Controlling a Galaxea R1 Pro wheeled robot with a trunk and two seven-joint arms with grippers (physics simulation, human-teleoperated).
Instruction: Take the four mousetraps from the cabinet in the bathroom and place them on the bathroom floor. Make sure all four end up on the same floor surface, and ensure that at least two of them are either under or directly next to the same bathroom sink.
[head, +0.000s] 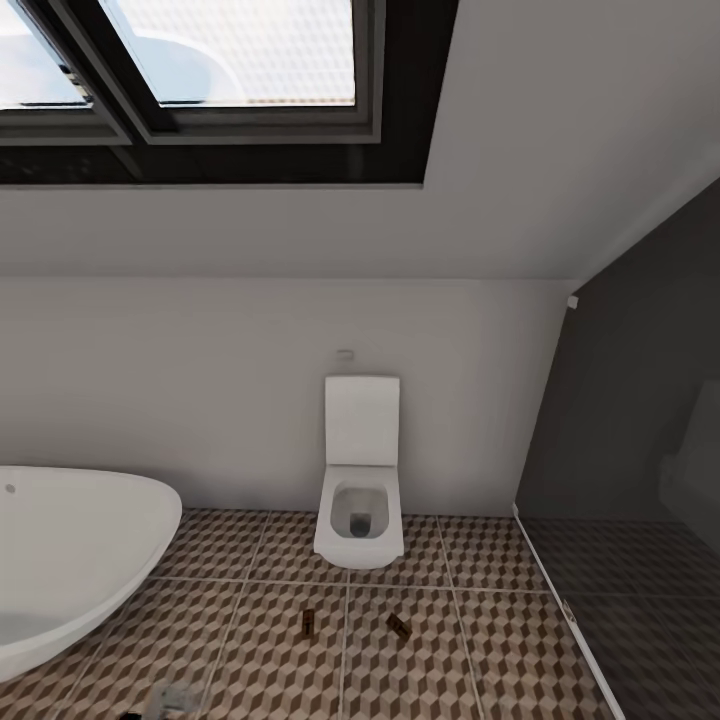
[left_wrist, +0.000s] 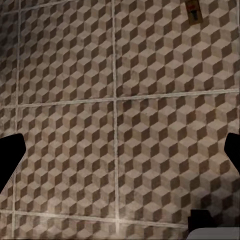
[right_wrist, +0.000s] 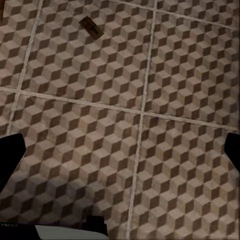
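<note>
- Lying on the bathroom floor (head: 260, 640) in the lower centre of the head view are two mousetraps, one (head: 308, 622) left of the other (head: 398, 625), both just in front of the toilet (head: 359, 500).
- Judging by this, two are down; two more remain, and the sink condition looks unmet.
- Both wrist views look at tiles with a trap near the upper edge (left_wrist: 193, 12) (right_wrist: 91, 26); fingertips sit at opposite frame edges, so left and right jaws are spread and empty.
- Bathtub (head: 70, 560) is cut off at lower left.

Two mousetraps lie flat on the cube-patterned bathroom floor (head: 250, 620), well apart. The left mousetrap (head: 308, 623) lies roughly straight; the right mousetrap (head: 398, 626) is angled. Both are small brown boards.
</note>
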